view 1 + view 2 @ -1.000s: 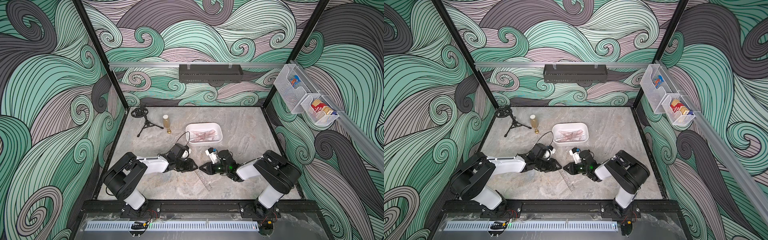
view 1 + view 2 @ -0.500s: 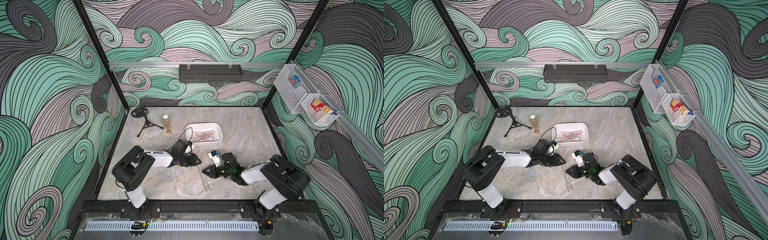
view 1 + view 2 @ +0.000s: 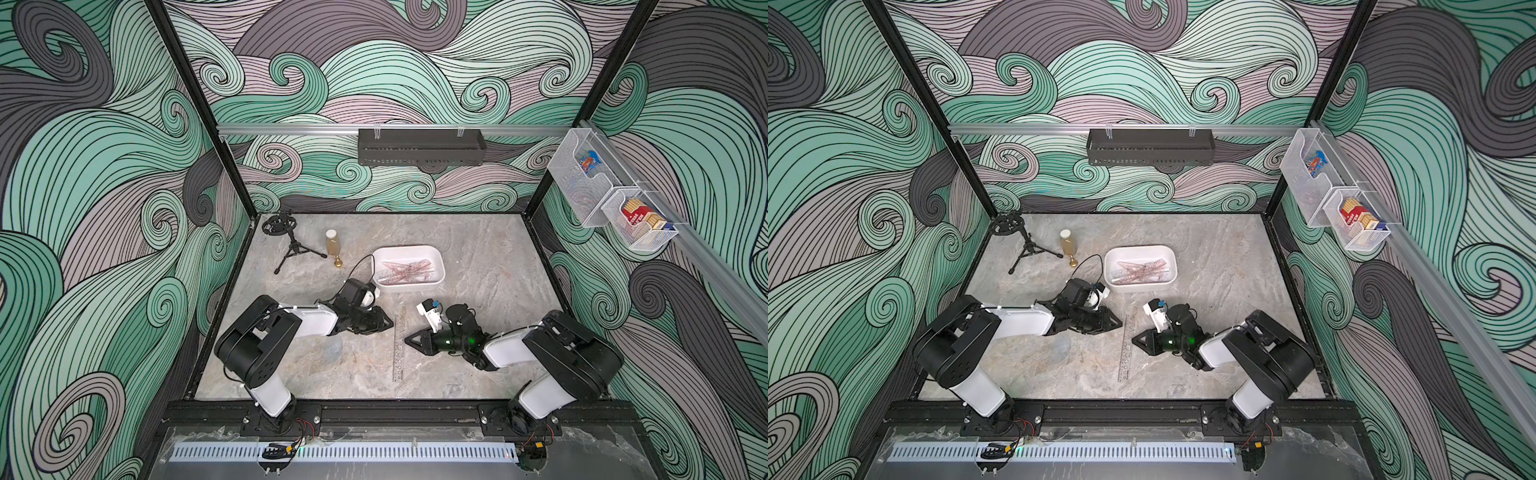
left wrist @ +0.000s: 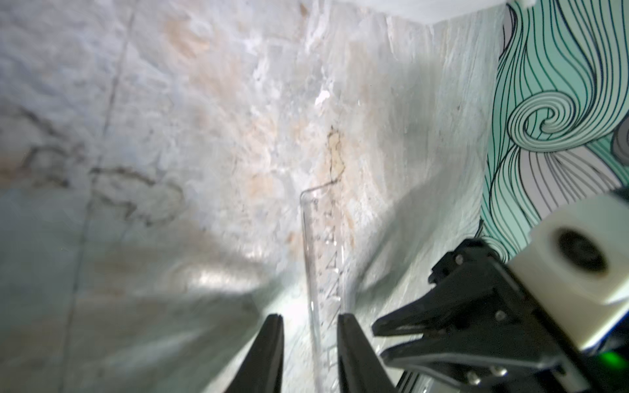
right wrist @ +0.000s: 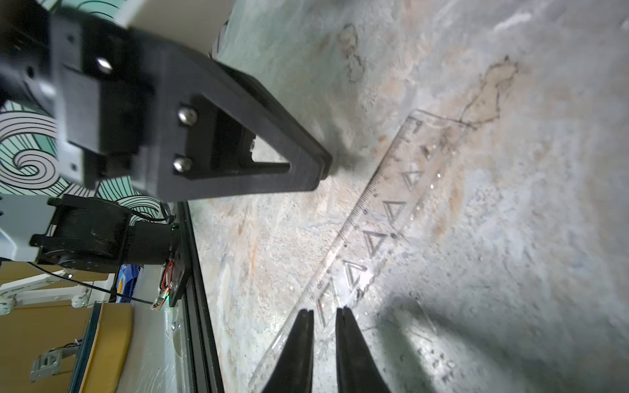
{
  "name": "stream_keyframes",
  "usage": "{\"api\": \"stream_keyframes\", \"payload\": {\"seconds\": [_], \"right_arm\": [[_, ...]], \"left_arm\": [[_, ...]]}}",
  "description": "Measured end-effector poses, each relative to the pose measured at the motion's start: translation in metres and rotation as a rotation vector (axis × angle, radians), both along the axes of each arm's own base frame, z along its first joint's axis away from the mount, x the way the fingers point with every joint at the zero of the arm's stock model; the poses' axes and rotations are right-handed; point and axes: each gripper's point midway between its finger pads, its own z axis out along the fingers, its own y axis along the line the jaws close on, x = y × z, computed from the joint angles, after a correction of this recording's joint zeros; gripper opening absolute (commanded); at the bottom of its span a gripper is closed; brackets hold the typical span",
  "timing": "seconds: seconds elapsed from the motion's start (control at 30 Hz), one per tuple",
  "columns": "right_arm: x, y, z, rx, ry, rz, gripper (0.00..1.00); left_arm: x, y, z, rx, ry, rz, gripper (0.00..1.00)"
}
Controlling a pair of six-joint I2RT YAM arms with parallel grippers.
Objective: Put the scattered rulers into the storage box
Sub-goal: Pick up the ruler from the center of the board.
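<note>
Marble table (image 3: 478,249) bears box (image 3: 407,286), ruler (image 3: 398,353), bottle (image 3: 332,246), tripod (image 3: 294,249).

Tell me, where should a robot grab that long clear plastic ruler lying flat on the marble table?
Likely across its narrow width near one end, fingers coming down from above astride both long edges. The long clear plastic ruler lies flat on the marble table, so only its edges can be pinched.

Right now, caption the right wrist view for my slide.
Right tool, tips nearly together, over a clear ruler flat on the marble table; left tool alongside.
</note>
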Motion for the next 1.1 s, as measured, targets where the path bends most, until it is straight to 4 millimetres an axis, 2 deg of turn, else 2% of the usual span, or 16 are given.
{"api": "stream_keyframes", "payload": {"seconds": [0.17,0.47,0.73,1.1], "right_arm": [[0.006,-0.007,0.003,0.017,-0.017,-0.026,0.14],[0.001,-0.015,-0.001,0.026,-0.002,-0.045,0.13],[0.001,-0.012,0.002,0.046,-0.002,-0.039,0.13],[0.0,-0.011,0.004,0.055,-0.001,-0.036,0.13]], "left_arm": [[-0.027,-0.003,0.007,-0.081,0.032,-0.053,0.14],[-0.057,-0.025,0.005,-0.135,0.064,-0.145,0.09],[-0.06,-0.016,-0.018,-0.038,0.084,-0.126,0.09],[-0.059,-0.023,-0.016,-0.019,0.063,-0.139,0.1]]}}
